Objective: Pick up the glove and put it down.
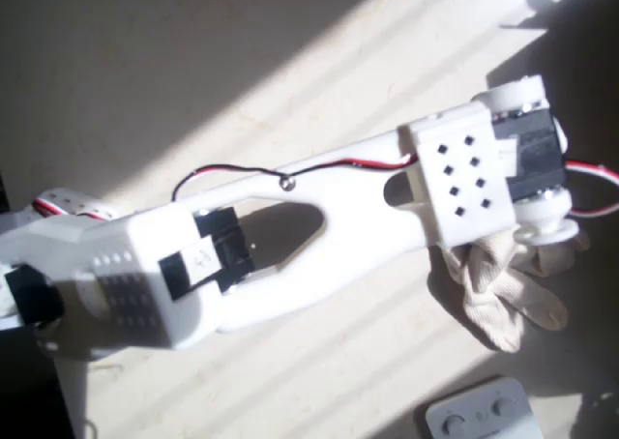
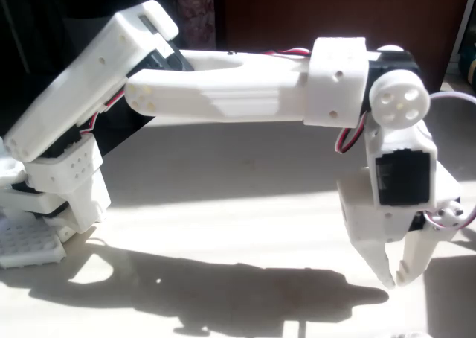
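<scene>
The cream knit glove (image 1: 508, 284) lies crumpled, stubby fingers splayed, near the bench's (image 1: 193, 72) right edge overhead. The pincer (image 2: 396, 278) hangs nearly closed, empty. Sun-striped pale bench.

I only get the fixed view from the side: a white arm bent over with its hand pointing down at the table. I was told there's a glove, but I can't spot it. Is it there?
Observer: Yes. In the overhead view a cream glove lies on the table, partly tucked under the wrist end of the arm.
Operator: Is it laid out flat?
Observer: No, it is bunched in lumpy folds, and its stubby fingers point toward that picture's lower right.
Operator: Anything else near it?
Observer: A pale grey box with round buttons sits at the bottom edge, apart from the glove.
</scene>
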You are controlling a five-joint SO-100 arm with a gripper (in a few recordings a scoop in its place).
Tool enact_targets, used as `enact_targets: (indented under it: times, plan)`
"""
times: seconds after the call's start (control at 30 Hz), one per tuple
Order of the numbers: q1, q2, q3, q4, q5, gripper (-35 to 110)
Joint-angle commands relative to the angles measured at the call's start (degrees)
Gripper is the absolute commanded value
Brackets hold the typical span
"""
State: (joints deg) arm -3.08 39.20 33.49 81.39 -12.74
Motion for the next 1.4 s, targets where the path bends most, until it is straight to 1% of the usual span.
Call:
enact_targets:
  times: [0.0,0.37,0.63,0.8,1.1,1.37]
  plan:
    - [0.4,0.7,-2.1,-0.4,0.3,0]
    - [0.0,1.6,-2.1,-0.4,0.3,0]
    - [0.4,14.7,2.5,-0.5,0.3,1]
    - [0.4,27.4,13.3,-1.4,0.3,1]
    - [2.2,53.2,42.2,-17.4,0.3,1]
    - [3.4,75.8,68.6,-25.0,0.3,1]
